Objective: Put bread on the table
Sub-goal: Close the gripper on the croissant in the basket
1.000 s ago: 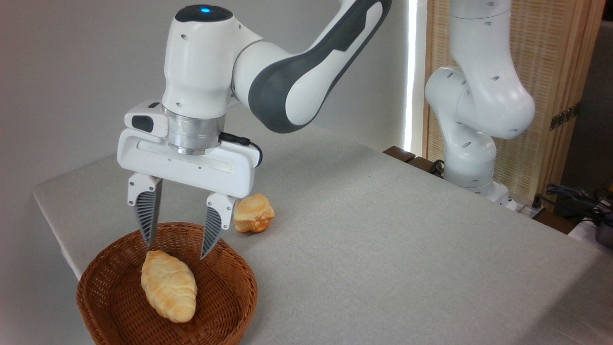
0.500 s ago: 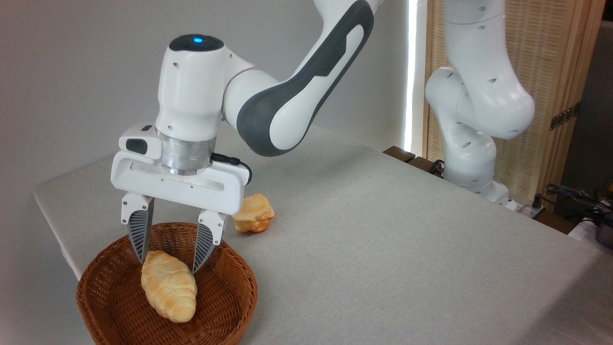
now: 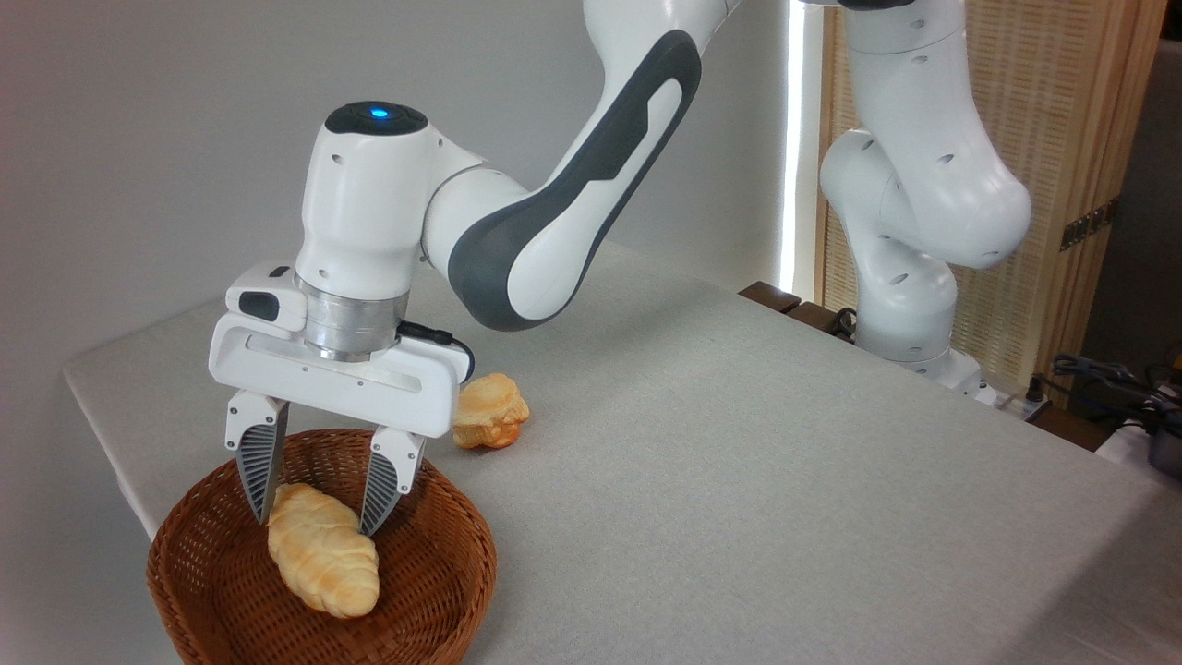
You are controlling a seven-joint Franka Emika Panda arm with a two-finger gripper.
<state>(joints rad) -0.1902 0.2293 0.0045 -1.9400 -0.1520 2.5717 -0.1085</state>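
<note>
The table [image 3: 739, 480], with its plain grey cloth-like top, fills most of the view, and the white arm [image 3: 572, 185] reaches over it from its base at the far right edge toward the near left corner. On that corner sits a round brown wicker basket [image 3: 462, 591], its rim close to the tabletop's left edge. The gripper [image 3: 309, 515] hangs pointing down at a slant over the far half of the basket, its jaws spread apart and holding nothing. The bread [image 3: 321, 552] lies in the bottom of the basket, not yet on the table. Its long axis runs from the far left of the basket toward the near right, and the two ribbed fingers [image 3: 257, 466] stand one to each side of its far tapered end, so the jaws cross the roll's width, not its length. The tips look level with the roll's upper end or just touching it; contact cannot be told for sure. In my judgement the grasp is about to close near that end and not at the thick middle, so the roll may tilt when lifted. A smaller knobbly bun [image 3: 489, 423] rests on the tabletop just beyond the basket, apart from the gripper.
</note>
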